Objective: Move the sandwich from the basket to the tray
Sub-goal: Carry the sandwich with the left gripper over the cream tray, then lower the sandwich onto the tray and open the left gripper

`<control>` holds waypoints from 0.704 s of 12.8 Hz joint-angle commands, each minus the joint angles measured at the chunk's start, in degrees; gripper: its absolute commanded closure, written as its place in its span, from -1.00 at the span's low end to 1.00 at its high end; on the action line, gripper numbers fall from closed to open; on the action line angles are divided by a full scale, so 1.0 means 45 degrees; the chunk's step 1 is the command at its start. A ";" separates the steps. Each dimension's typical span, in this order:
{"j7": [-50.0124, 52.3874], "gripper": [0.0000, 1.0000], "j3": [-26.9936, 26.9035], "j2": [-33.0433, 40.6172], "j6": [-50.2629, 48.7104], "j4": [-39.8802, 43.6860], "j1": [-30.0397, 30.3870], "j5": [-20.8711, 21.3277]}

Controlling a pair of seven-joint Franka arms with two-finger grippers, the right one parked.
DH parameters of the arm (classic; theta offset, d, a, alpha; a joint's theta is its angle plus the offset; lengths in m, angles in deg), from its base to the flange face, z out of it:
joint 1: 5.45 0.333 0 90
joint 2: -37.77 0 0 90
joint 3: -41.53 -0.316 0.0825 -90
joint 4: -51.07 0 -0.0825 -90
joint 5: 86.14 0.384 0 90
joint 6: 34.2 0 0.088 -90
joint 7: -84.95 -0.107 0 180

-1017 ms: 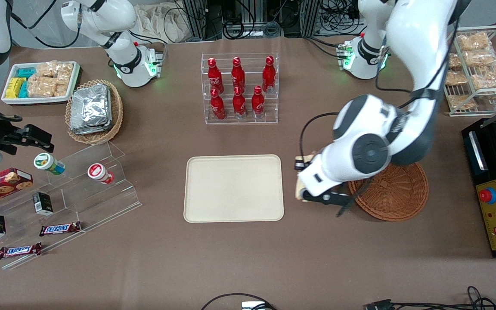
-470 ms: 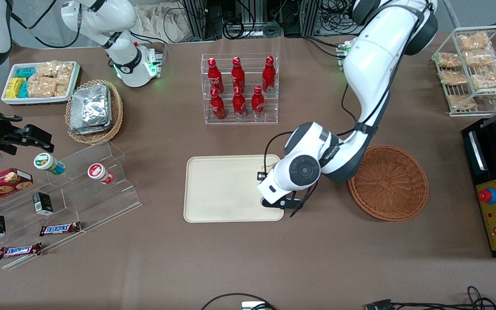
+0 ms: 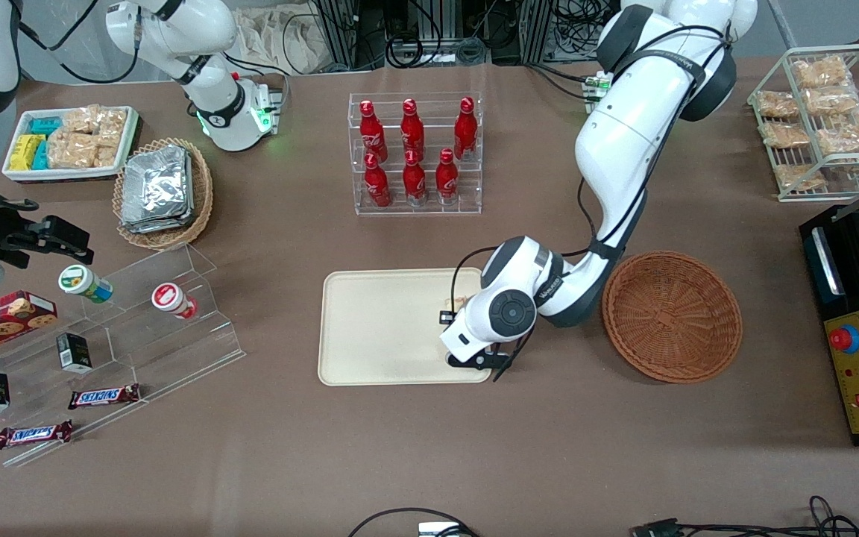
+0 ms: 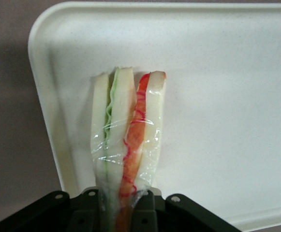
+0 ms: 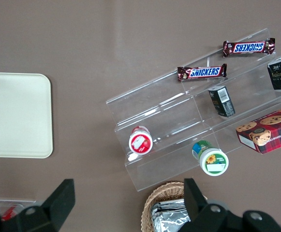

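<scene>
My left gripper (image 4: 121, 205) is shut on the sandwich (image 4: 128, 130), a plastic-wrapped wedge of pale bread with green and orange-red filling. The wedge hangs just above the cream tray (image 4: 227, 96), near one of its rounded corners. In the front view the gripper (image 3: 476, 356) sits low over the tray (image 3: 388, 328), at the tray's edge nearest the working arm, and the wrist hides most of the sandwich. The reddish-brown woven basket (image 3: 672, 317) stands beside the tray, toward the working arm's end of the table, with nothing in it.
A clear rack of red bottles (image 3: 414, 153) stands farther from the front camera than the tray. A stepped clear shelf (image 3: 139, 328) with snacks, a foil-pack basket (image 3: 163, 192) and a white snack tray (image 3: 68, 142) lie toward the parked arm's end. A black control box (image 3: 858, 328) lies past the basket.
The left arm has swung from the basket's edge over to the tray, carrying the sandwich, and has come down lower over the tray in the last half second.
</scene>
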 commanded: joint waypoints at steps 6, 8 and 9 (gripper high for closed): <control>0.0192 -1.00 -0.0163 0.1943 -0.1803 -0.0032 0.0658 0.0037; 0.0056 -1.00 -0.0144 0.3328 -0.3486 -0.0070 0.1866 -0.0022; -0.0138 -1.00 -0.0124 0.3993 -0.4557 -0.0090 0.2395 0.0017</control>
